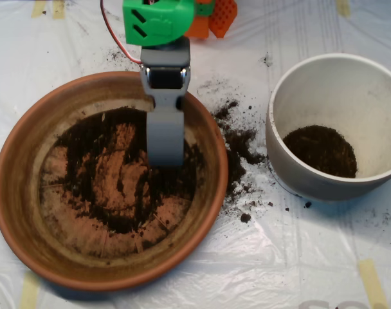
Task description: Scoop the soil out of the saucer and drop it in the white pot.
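A wide terracotta saucer fills the left half of the overhead view. Thin dark soil is smeared over its floor, with bare orange patches between. My grey scoop hangs over the saucer's upper middle, its tip just above the soil near the centre. From above it looks like one narrow grey block. At the right stands the white pot, with a dark mound of soil on its bottom.
Spilled soil crumbs lie on the white plastic sheet between saucer and pot. The green and orange arm parts reach in from the top edge. Yellow tape strips mark the sheet's corners.
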